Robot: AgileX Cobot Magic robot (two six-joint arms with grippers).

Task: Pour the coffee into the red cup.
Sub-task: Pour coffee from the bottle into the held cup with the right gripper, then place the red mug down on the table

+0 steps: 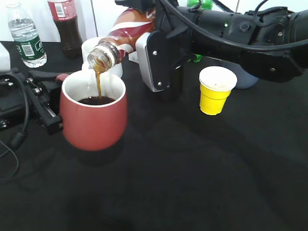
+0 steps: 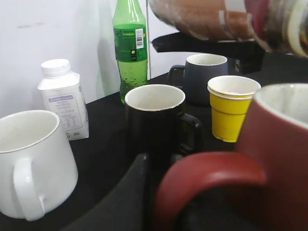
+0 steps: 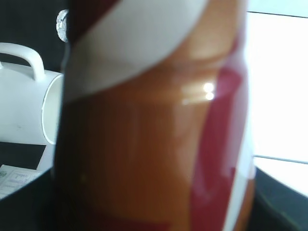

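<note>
Ext view: right tool [image 1: 153,45] comes in from 3 o'clock, clamped on the coffee [image 1: 126,34], bottle tipped w/ mouth down toward 8 o'clock. Thin brown stream [image 1: 99,83] falls from the mouth into the red cup [image 1: 94,120]; dark liquid already pooled inside. Red cup is at 9 o'clock of frame above the black surface [image 1: 192,173], handle side held by left tool [image 1: 52,96]; its fingers are closed on the handle. White mug [image 1: 91,48] just behind the cup, partly hidden by the bottle. Yellow cup [image 1: 216,90] at 3 o'clock of the red cup, well apart. Water bottle [image 1: 26,36] and cola bottle [image 1: 66,24] at 11 o'clock.

L wrist view: red cup handle [image 2: 207,178] fills the lower frame, cup body at 4 o'clock; coffee bottle overhead at 1 o'clock, blurred. Black mug [image 2: 156,122] center, yellow cup just beside it at 3 o'clock, grey mug [image 2: 204,77] behind. Green bottle [image 2: 130,48] at 12, white carton [image 2: 62,98] at 10, white mug at 8.

R wrist view: coffee label [image 3: 154,125] fills frame, red-white-brown; tool fingers blurred at the lower corners. White mug at 9 o'clock.
</note>
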